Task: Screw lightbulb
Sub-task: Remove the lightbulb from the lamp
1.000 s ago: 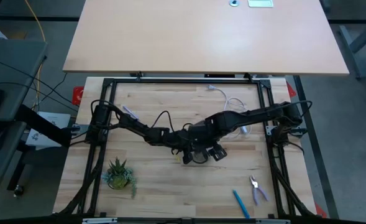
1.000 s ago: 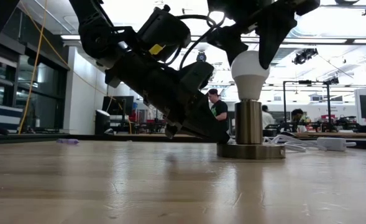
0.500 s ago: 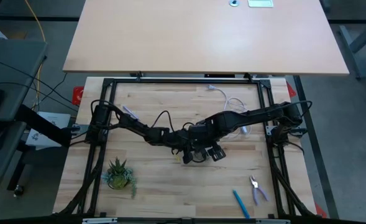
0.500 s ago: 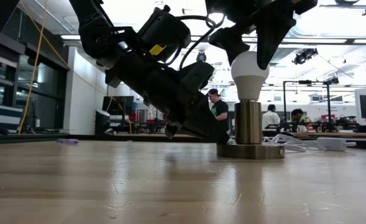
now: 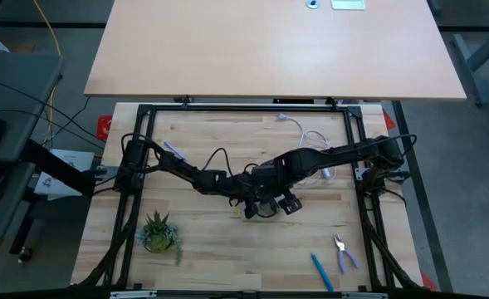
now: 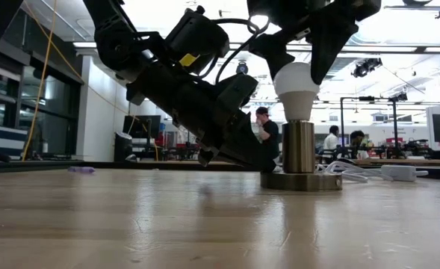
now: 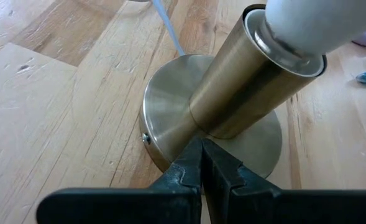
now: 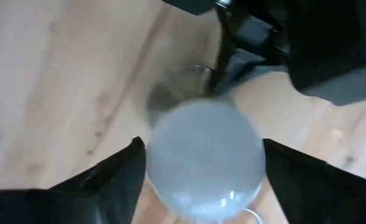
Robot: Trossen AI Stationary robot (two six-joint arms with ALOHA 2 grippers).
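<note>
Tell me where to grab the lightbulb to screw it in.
Grip the lightbulb on its round white dome, from straight above, fingers on opposite sides. It stands upright in the socket, so only the dome is exposed. The right gripper already straddles it.

Even, diffuse overhead light falls on the table (image 5: 227, 241) in the high view, with soft, faint shadows. In the low view the bright ceiling lights (image 6: 261, 19) backlight the arms into near-silhouettes, and the near tabletop is out of focus. The left wrist view is sharp, with a soft sheen on the socket (image 7: 232, 93) — the right wrist view is blurred, the lightbulb (image 8: 204, 158) a hazy pale disc.
</note>
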